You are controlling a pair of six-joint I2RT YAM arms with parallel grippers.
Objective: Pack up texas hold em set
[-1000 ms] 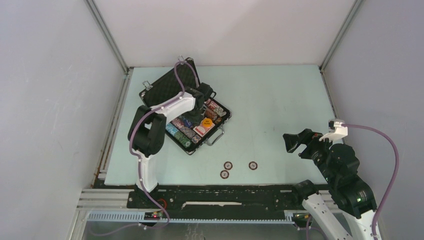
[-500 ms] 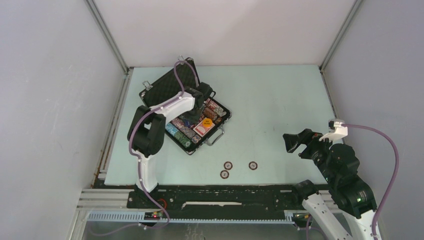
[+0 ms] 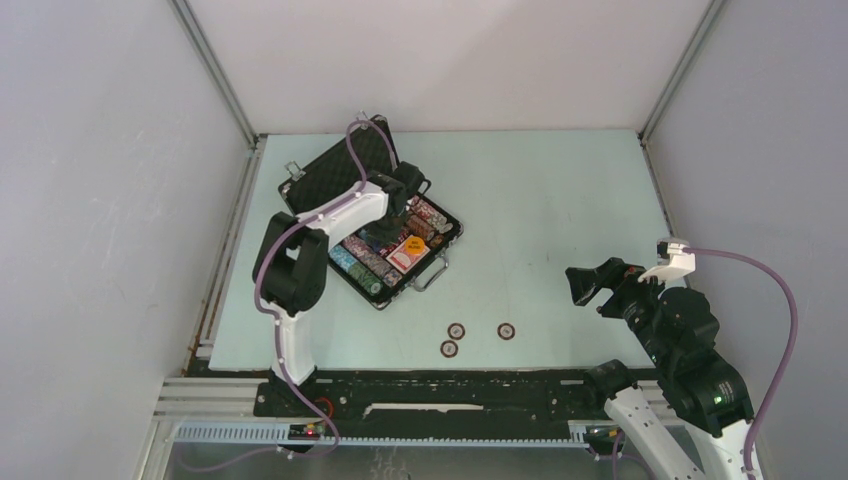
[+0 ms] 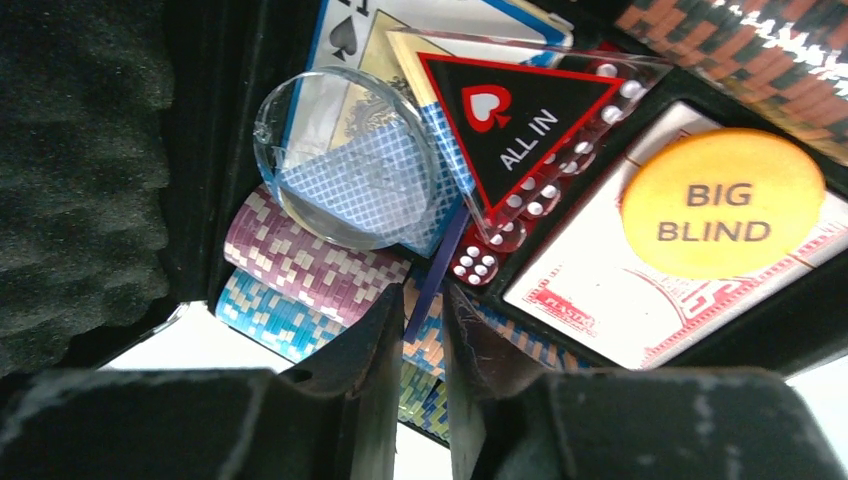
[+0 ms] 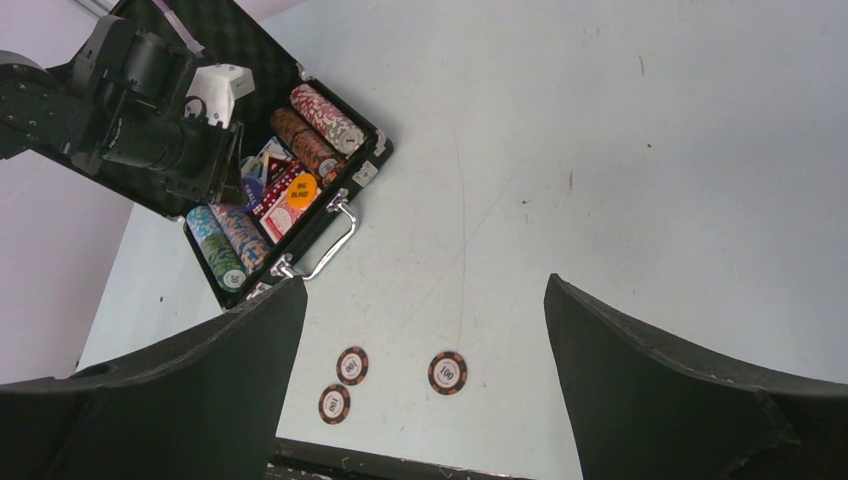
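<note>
The black briefcase (image 3: 372, 293) lies open at the left of the table, its lid (image 3: 325, 172) raised. It holds rows of poker chips (image 4: 310, 265), a red deck (image 4: 590, 295) under an orange BIG BLIND button (image 4: 722, 203), a blue deck (image 4: 400, 30), a clear disc (image 4: 345, 160), an ALL IN triangle (image 4: 510, 115) and red dice (image 4: 478, 262). My left gripper (image 4: 420, 300) reaches into the case, jaws narrowed to a slim gap around a thin blue button (image 4: 432, 285) standing on edge. My right gripper (image 5: 425, 330) hangs wide open above the table at the right, holding nothing.
Three brown 100 chips (image 5: 351, 364) (image 5: 334, 403) (image 5: 448, 372) lie loose on the pale table (image 3: 560, 190) near its front edge, between the two arms. The case's silver handle (image 5: 330, 250) points toward them. Walls enclose the table on three sides.
The left gripper's jaws have narrowed inside the case around the blue button's edge. The right arm has not moved.
</note>
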